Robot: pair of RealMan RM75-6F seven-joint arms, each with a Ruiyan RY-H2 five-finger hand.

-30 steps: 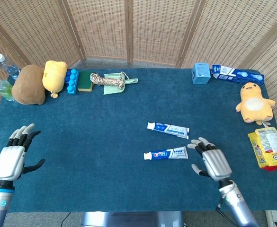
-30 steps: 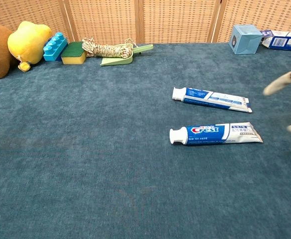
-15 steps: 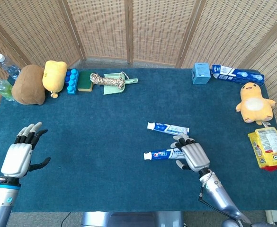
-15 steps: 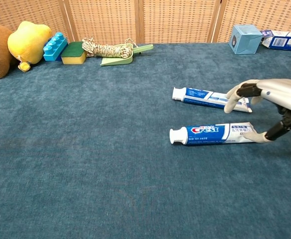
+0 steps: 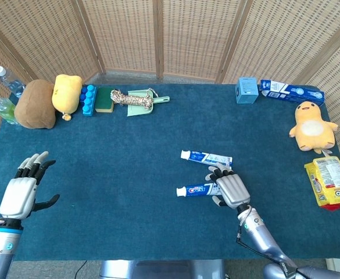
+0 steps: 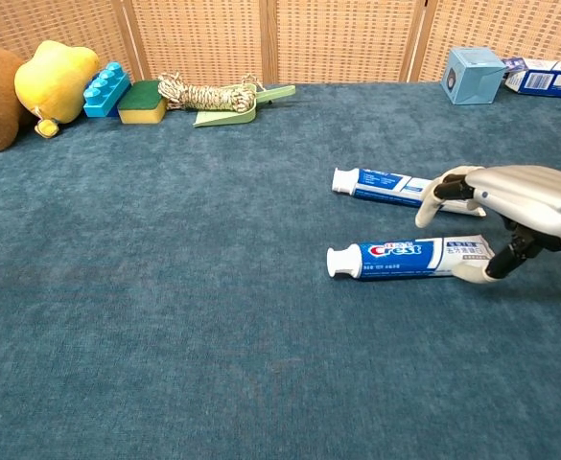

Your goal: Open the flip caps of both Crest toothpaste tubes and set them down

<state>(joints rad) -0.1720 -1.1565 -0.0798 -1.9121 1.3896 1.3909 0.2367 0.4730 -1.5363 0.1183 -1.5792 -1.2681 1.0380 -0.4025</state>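
Right hand point(image 6: 510, 216) is hovering right over the tail end of the near toothpaste tube point(image 6: 409, 258), fingers spread, not gripping yet. Tube lies left-right on the mat, cap pointing left. Left hand point(image 5: 20, 195) is open and well off; far tube point(image 6: 405, 189) sits just behind.

upper left: brown plush point(image 5: 35, 104), yellow plush point(image 5: 66, 93), blue blocks point(image 5: 88, 99), rope point(image 5: 130, 98) | right edge: duck plush point(image 5: 311, 125), snack pack point(image 5: 330, 182)
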